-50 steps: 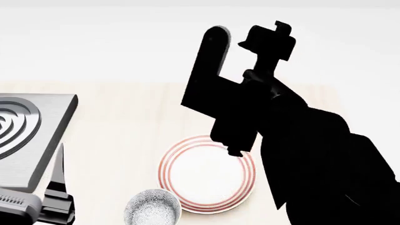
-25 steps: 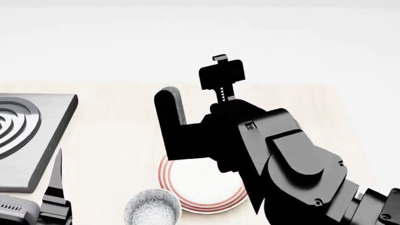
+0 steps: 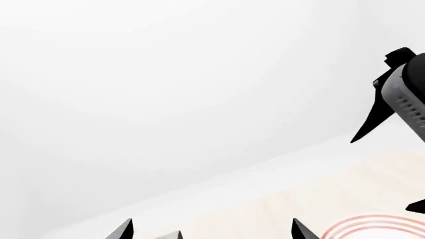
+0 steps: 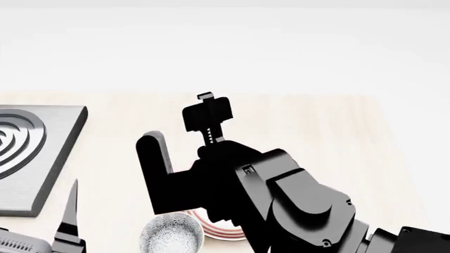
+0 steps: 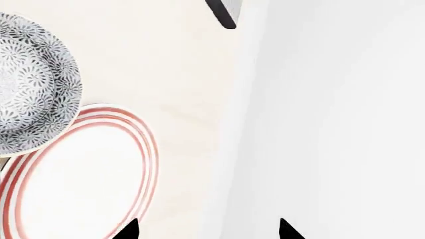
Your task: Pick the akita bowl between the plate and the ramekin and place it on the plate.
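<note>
A speckled grey-and-white akita bowl (image 4: pixel 172 234) (image 5: pixel 30 89) sits on the pale wooden table right beside the plate (image 5: pixel 73 179), a white plate with red rings. Only a sliver of the plate (image 4: pixel 219 230) shows in the head view because my right arm (image 4: pixel 281 200) covers it. My right gripper (image 5: pixel 207 231) hovers above the plate's edge, open and empty. My left gripper (image 3: pixel 212 232) is open too, with the plate's rim (image 3: pixel 371 225) off to one side; one of its fingers (image 4: pixel 69 211) pokes up at the lower left. The ramekin is out of view.
A grey metal hob block (image 4: pixel 28 153) with spiral grooves stands at the table's left. The table's far edge (image 4: pixel 232 95) meets a plain white background. The right arm's dark body fills the lower middle of the head view.
My right arm has swung down and to the left across the head view, now hiding nearly all of the plate. The left gripper's finger sits slightly lower. The bowl has not moved.
</note>
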Motion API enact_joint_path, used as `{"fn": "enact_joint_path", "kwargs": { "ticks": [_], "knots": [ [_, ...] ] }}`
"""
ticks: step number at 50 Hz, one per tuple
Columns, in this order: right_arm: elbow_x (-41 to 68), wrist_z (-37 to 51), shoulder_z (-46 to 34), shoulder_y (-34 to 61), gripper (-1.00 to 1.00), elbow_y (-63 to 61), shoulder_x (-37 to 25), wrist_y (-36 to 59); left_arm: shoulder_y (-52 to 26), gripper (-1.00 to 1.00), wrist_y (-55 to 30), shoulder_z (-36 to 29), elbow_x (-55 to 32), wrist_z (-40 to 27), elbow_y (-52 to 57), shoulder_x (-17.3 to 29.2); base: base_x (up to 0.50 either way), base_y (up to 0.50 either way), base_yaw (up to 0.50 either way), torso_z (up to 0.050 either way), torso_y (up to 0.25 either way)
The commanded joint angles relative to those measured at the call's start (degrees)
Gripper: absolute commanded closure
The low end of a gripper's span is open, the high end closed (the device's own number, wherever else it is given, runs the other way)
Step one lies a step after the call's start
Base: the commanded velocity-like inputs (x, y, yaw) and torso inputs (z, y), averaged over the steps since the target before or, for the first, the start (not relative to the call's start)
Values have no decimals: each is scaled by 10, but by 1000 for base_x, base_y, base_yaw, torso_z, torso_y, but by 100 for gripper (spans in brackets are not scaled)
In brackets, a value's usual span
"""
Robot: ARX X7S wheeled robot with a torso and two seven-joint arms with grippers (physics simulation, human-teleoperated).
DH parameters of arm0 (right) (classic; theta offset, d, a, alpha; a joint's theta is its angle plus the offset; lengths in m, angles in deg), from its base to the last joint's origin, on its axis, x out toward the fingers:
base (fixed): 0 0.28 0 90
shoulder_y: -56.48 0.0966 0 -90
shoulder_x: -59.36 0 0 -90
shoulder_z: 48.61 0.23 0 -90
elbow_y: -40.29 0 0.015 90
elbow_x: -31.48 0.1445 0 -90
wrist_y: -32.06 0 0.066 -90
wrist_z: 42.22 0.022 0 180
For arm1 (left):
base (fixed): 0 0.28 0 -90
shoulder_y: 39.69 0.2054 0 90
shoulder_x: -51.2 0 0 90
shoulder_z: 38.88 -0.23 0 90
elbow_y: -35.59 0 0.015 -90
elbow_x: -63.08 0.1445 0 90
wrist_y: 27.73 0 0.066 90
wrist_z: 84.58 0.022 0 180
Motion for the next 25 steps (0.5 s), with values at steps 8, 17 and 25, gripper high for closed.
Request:
{"fn": "enact_joint_path", "kwargs": {
  "ticks": [8,17,25],
  "knots": [
    [6,7,30,-28,-100,-34,3,-12,5,-100,9,2,10,21,-8,-8,0,0,0,0,0],
    [23,-10,28,-41,-100,-69,-6,-26,7,-100,10,3,8,21,-5,-5,0,0,0,0,0],
    [26,-26,18,-44,-100,-84,-8,-24,8,-100,12,6,4,21,-6,-5,0,0,0,0,0]
  ]
}}
